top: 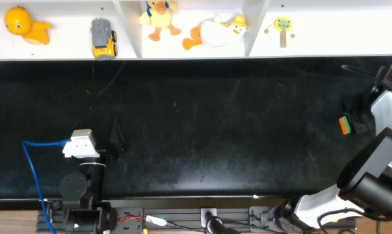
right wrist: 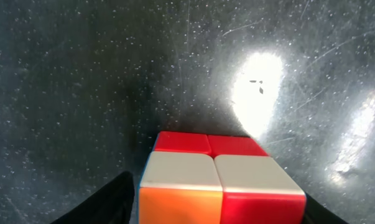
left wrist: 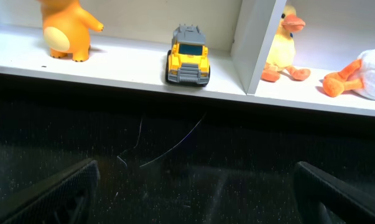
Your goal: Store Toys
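Observation:
A colour-block puzzle cube [right wrist: 218, 180] with red, white and orange faces sits between my right gripper's fingers, which are shut on it, just over the black table. From above, the cube [top: 344, 125] and right gripper [top: 352, 123] are near the table's right edge. My left gripper [left wrist: 199, 199] is open and holds nothing. It sits low over the table [top: 215, 117] at the front left [top: 116, 140], facing the shelf. On the white shelf [top: 196, 53] stand an orange dinosaur-like figure, a yellow truck [left wrist: 188, 56], a yellow duck plush [top: 160, 16], a white duck plush [top: 215, 32] and a small rattle [top: 283, 27].
White dividers [left wrist: 252, 43] split the shelf into compartments along the table's far edge. A blue cable [top: 33, 169] loops beside the left arm's base. A bright glare patch [right wrist: 259, 87] lies on the table beyond the cube.

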You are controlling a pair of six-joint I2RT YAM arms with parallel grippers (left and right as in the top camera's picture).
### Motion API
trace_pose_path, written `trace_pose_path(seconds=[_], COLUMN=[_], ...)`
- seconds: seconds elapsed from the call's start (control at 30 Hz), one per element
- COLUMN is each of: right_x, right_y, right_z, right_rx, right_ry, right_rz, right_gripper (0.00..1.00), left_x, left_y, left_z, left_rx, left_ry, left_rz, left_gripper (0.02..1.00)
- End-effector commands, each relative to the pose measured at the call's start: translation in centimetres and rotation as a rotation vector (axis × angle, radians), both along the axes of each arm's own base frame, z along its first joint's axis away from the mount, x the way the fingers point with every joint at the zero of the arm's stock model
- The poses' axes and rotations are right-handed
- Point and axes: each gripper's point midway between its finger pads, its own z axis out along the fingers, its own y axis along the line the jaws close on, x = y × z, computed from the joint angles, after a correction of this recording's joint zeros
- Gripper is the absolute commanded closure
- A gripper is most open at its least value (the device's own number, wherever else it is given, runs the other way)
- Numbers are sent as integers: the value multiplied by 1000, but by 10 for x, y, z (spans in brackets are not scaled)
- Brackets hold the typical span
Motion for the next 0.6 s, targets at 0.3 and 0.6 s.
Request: trace_pose_path(seconds=[0.3,0.6], right_x=[0,7], right_y=[1,-3], right_z=[0,59], right_rx=[-7,-71], right_ry=[15,-44], right_rz=[32,134], right_gripper=[603,766], left_x=[0,0], left_y=[0,0], left_z=[1,1], left_rx=[-18,-18], left_ry=[-6,-6], left_rz=[1,1], left_gripper=[23,20])
